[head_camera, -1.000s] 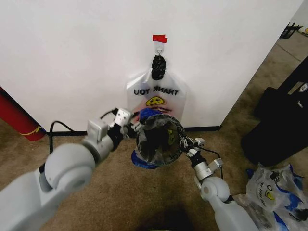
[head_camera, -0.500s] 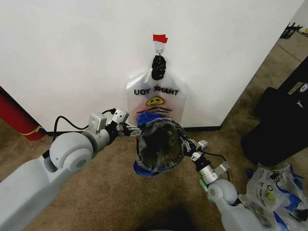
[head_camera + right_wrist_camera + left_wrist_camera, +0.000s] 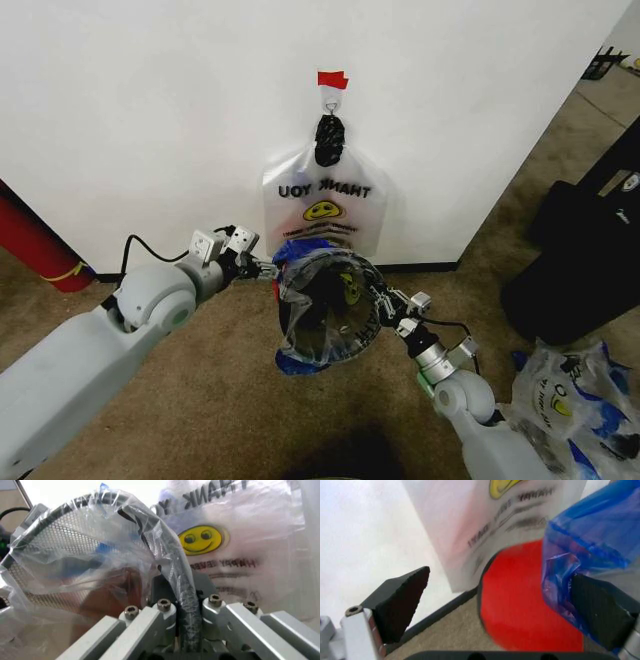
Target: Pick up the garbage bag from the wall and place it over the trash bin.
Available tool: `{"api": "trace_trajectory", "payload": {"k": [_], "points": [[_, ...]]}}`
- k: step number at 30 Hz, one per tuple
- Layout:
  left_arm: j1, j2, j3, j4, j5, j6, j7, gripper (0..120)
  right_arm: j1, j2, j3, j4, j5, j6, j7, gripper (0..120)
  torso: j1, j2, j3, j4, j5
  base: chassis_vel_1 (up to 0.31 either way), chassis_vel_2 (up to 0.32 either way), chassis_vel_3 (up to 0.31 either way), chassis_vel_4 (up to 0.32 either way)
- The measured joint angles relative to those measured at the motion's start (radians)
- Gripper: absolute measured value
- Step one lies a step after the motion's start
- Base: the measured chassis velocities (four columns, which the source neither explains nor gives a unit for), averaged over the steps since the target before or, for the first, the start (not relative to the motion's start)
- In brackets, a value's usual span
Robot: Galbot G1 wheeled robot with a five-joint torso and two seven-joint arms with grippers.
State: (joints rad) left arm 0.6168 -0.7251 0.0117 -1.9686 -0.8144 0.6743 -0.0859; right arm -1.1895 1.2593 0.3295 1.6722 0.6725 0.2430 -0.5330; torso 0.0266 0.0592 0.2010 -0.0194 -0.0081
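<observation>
My head view is evenly and brightly lit — the wall (image 3: 150, 100) reads clean white, with a dark shadow pooling on the floor (image 3: 230, 400) below me. My left wrist picture is soft and smeared, the wall blown out. My right one glares on the garbage bag (image 3: 100, 528) — lettering behind stays readable.

The see-through garbage bag (image 3: 322, 300) drapes over the tilted black mesh trash bin (image 3: 335, 345) below the white wall (image 3: 150, 110).

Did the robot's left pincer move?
Yes. The left pincer slid toward the wall, away from the camera, compared with the hanging bag that stayed put.
</observation>
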Motion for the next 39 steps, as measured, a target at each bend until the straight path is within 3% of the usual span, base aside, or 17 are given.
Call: {"api": "trace_trajectory", "payload": {"k": [6,13,17,21,23,26,34,39], "points": [[0.008,-0.001,-0.007,-0.004,0.009,-0.021,0.055,100,-0.002,0.001,-0.014,-0.004,0.044,-0.029,0.046,0,0.0,0.0,0.0,0.0,0.0001,0.0,0.0,0.0,0.0],[0.071,0.019,-0.076,-0.062,0.086,-0.069,0.095,100,-0.008,0.001,-0.033,0.039,0.091,-0.116,0.269,0,0.0,0.0,0.0,0.0005,0.0,0.0,0.0,0.0,0.0],[0.099,-0.012,-0.105,-0.109,0.153,-0.123,0.073,100,-0.033,0.018,-0.016,0.072,0.128,-0.151,0.383,0,0.0,0.0,0.0,-0.0001,0.0002,0.0,0.0,0.0,0.0],[0.148,0.005,-0.115,-0.138,0.104,-0.09,0.072,100,-0.036,0.027,0.005,0.089,0.168,-0.16,0.45,0,0.0,0.0,0.0,-0.0005,0.0003,0.0,0.0,0.0,0.0],[0.183,0.028,-0.132,-0.168,0.0,-0.009,0.081,100,-0.035,0.029,0.019,0.098,0.201,-0.168,0.49,0,0.0,0.0,0.0,0.0007,0.0,0.0,0.0,0.0,0.0],[0.221,0.045,-0.141,-0.199,-0.038,0.054,0.124,100,-0.037,0.026,0.033,0.115,0.241,-0.177,0.508,0,0.0,0.0,0.0,0.0003,0.0002,0.0,0.0,0.0,0.0],[0.238,0.025,-0.107,-0.182,-0.015,0.06,0.164,88,-0.063,0.015,0.049,0.155,0.26,-0.187,0.504,0,0.0,0.0,0.0,0.0001,0.0001,0.0,0.0,0.0,0.0],[0.227,0.01,-0.098,-0.167,-0.023,0.061,0.168,69,-0.086,0.003,0.057,0.175,0.259,-0.189,0.492,0,0.0,0.0,0.0,0.0,0.0002,0.0,0.0,0.0,0.0]]}}
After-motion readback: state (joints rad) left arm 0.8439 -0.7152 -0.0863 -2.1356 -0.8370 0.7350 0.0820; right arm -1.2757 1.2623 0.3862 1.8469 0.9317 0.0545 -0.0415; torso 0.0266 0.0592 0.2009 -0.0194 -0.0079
